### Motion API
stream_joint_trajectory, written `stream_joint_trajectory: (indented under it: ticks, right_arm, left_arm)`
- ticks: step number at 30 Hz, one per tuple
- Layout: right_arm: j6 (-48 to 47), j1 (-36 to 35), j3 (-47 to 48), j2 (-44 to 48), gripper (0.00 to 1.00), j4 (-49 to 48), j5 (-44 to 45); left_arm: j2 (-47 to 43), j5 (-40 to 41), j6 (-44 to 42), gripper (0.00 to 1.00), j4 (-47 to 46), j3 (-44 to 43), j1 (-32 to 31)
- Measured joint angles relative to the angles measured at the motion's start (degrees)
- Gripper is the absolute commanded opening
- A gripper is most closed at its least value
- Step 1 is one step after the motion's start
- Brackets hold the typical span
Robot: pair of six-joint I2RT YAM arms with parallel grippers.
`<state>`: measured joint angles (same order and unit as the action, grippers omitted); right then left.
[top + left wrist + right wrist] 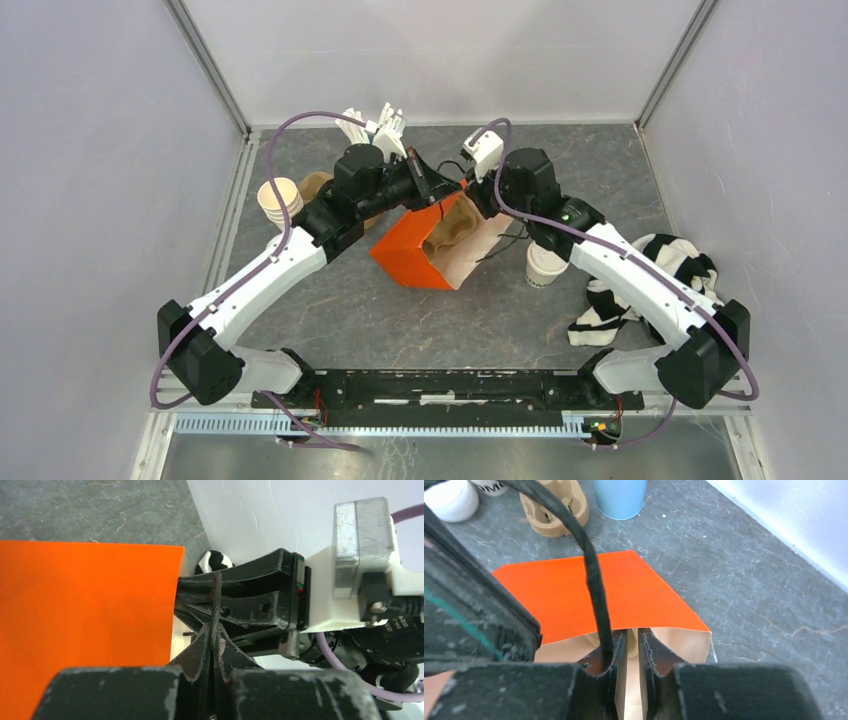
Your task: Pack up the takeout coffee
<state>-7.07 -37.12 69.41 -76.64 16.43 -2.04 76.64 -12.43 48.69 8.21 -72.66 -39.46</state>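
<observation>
The takeout coffee [541,268], a cream-white cup with dark print, stands on the table right of the bag, partly hidden under my right arm. An orange paper bag [412,250] lies tilted at the table's middle, its tan inside facing right. My left gripper [432,190] is shut on the bag's thin black handle [216,597] at the top edge. My right gripper [468,196] is slightly open at the bag's tan rim [627,680], next to the left one. The bag also shows in the right wrist view [589,595]. A tan rounded shape sits inside the bag.
A stack of lidless cream cups [280,198] and a brown cardboard carrier [315,184] stand at the left. A blue cup [620,497] stands by the carrier [555,507]. White items [380,124] sit at the back wall. A black-and-white striped cloth [655,275] lies at the right.
</observation>
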Motion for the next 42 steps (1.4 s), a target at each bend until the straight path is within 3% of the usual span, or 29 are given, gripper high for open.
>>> stream_joint_trajectory:
  ticks: [4, 11, 15, 21, 23, 25, 29, 33, 42]
  right_arm:
    - [7.1, 0.0, 2.8, 0.7, 0.54, 4.1, 2.4]
    - [16.7, -0.3, 26.7, -1.7, 0.88, 25.0, 10.0]
    - [23.2, -0.2, 28.7, 2.3, 0.91, 33.8, 14.7]
    - [34.2, 0.5, 16.0, 9.1, 0.96, 35.2, 12.9]
    - [37.3, 0.5, 11.8, 9.7, 0.94, 34.0, 12.0]
    - [39.7, 0.5, 7.6, 9.8, 0.84, 32.2, 11.5]
    - [42.9, 0.5, -1.9, 10.7, 0.32, 24.7, 11.4]
    - [41.1, 0.5, -1.8, 10.5, 0.00, 20.0, 12.7]
    - [33.7, 0.5, 12.0, 10.9, 0.00, 13.2, 8.4]
  left_arm:
    - [-0.9, 0.3, 4.2, 0.02, -2.4, 2.0, 1.1]
    - [-0.9, 0.7, 5.9, 0.02, -2.6, 2.0, 2.8]
    - [-0.9, 1.0, 6.0, 0.02, -2.6, 2.0, 3.0]
    - [-0.9, 0.9, 6.0, 0.02, -2.5, 1.8, 3.0]
    - [-0.9, 1.0, 6.0, 0.02, -2.3, 1.6, 3.0]
    - [-0.9, 1.0, 6.0, 0.02, -2.3, 1.3, 3.0]
    - [-0.9, 1.0, 6.0, 0.02, -2.3, 1.1, 3.0]
    - [-0.9, 1.8, 6.0, 0.02, -1.0, 0.3, 3.1]
    - [-3.2, 4.5, 5.9, 0.02, 1.2, -3.1, 3.8]
